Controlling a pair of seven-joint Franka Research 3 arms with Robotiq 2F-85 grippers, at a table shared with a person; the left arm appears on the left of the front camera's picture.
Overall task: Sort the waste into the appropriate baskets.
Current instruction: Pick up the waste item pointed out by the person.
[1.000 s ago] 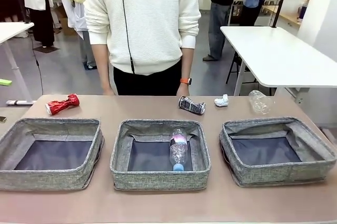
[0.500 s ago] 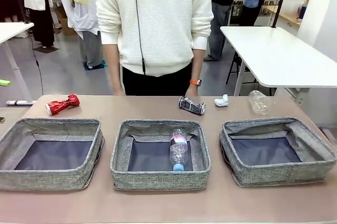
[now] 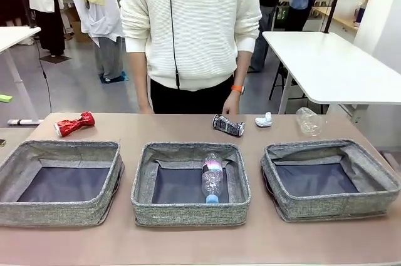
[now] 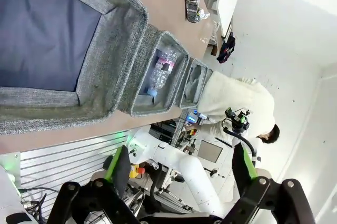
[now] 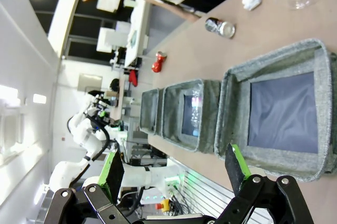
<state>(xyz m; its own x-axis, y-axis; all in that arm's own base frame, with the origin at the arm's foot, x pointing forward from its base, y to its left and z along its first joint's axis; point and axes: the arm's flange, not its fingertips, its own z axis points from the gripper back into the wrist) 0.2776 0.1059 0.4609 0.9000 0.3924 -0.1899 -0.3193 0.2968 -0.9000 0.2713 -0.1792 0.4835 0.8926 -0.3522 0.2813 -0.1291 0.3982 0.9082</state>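
Both pincers hang released, nothing between their pads: the left pincer (image 4: pixel 180 153) faces the left basket (image 3: pixel 62 148), the right pincer (image 5: pixel 174 155) the right basket (image 3: pixel 332 208). The clear bottle (image 3: pixel 212 177) lies in the middle basket (image 3: pixel 188 213), cap toward the robot; the other two baskets hold nothing. The rest of the waste sits on the table (image 3: pixel 156 129) beyond the baskets. The crushed red can (image 3: pixel 74 123) is at far left and the crushed black-silver can (image 3: pixel 228 125) behind the middle basket. The white tissue wad (image 3: pixel 264 119) lies near that can, and the crumpled clear plastic (image 3: pixel 309 121) behind the right basket.

Every reach has to pass over a soft woven rim, and a low approach could snag or drag a basket. The person's hand (image 3: pixel 230 107) hangs close behind the black-silver can, so a reach there risks contact. The dented cans offer uneven faces and may twist out of a pinch. The plastic — light and springy, by its look — may skate away. Tissue and can lie near enough to be caught together.
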